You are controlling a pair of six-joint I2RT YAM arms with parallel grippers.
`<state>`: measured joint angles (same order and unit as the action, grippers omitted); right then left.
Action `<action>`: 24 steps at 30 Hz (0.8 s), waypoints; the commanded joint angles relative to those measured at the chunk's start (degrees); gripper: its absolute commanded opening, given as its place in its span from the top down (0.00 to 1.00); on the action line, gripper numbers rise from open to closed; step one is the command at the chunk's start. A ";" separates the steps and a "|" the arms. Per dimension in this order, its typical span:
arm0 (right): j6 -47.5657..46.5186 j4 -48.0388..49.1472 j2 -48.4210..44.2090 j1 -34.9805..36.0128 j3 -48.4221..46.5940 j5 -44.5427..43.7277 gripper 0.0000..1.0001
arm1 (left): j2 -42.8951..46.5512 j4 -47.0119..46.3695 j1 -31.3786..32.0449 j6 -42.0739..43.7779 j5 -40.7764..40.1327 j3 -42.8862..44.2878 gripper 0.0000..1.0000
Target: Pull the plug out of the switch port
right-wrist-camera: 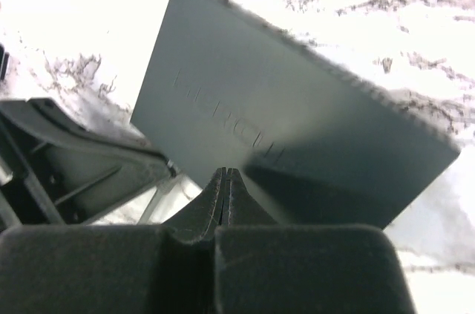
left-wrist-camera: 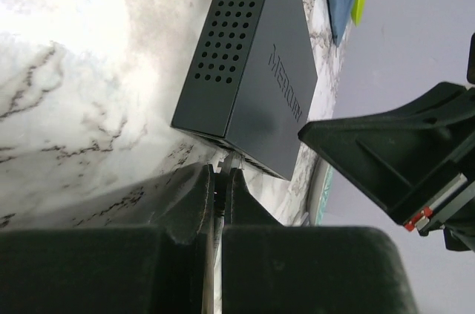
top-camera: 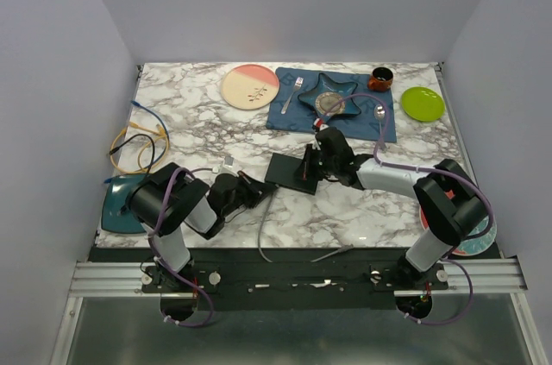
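Arms: both folded low over the marble table (top-camera: 362, 210), forearms angled inward toward each other at its middle.

Left gripper (left-wrist-camera: 220, 173): lies nearly level with the tabletop, aimed at the socket edge of the switch (left-wrist-camera: 252, 69). Fingers nearly closed, pinching a thin pale cable (left-wrist-camera: 217, 214) just behind the clear plug (left-wrist-camera: 230, 157), which sits at the switch's port edge; whether it is fully seated cannot be told.

Right gripper (right-wrist-camera: 225, 174): comes in from the opposite side. Fingers pressed together with nothing between them, tips down at the near rim of the switch's top face.

Switch: flat, thin, matte-black rectangular box lying on the marble between the two grippers. Top smooth with embossed lettering; one side wall perforated with rows of round holes.
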<state>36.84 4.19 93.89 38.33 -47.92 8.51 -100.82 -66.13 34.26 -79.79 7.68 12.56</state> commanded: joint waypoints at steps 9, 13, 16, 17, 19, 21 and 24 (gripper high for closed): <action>-0.63 -0.93 3.32 0.17 -3.23 -0.60 0.99 | -2.54 2.14 0.28 0.78 -1.35 -1.75 0.46; -0.72 -1.11 3.93 0.17 -3.67 -0.52 0.99 | -2.63 3.63 0.28 0.25 -2.14 -1.57 0.31; -0.37 -1.02 4.73 0.17 -3.93 -0.25 0.99 | -2.46 4.95 0.28 -0.10 -2.67 -1.40 0.26; -0.19 -1.02 4.90 0.17 -4.02 0.01 0.99 | -2.46 5.13 0.28 -0.10 -2.76 -1.13 0.27; -0.01 -0.85 4.99 0.17 -3.85 0.10 0.99 | -2.28 5.13 0.28 0.16 -2.67 -0.96 0.30; -0.01 -0.67 5.08 0.17 -3.85 0.01 0.99 | -2.02 5.39 0.46 0.33 -2.93 -1.04 0.40; -0.10 -0.76 4.90 0.17 -3.85 -0.07 0.99 | -1.49 6.27 0.80 0.42 -3.99 -0.96 0.51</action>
<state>37.01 3.75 97.62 38.30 -50.72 8.47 -101.69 -68.23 34.33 -81.65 7.11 12.40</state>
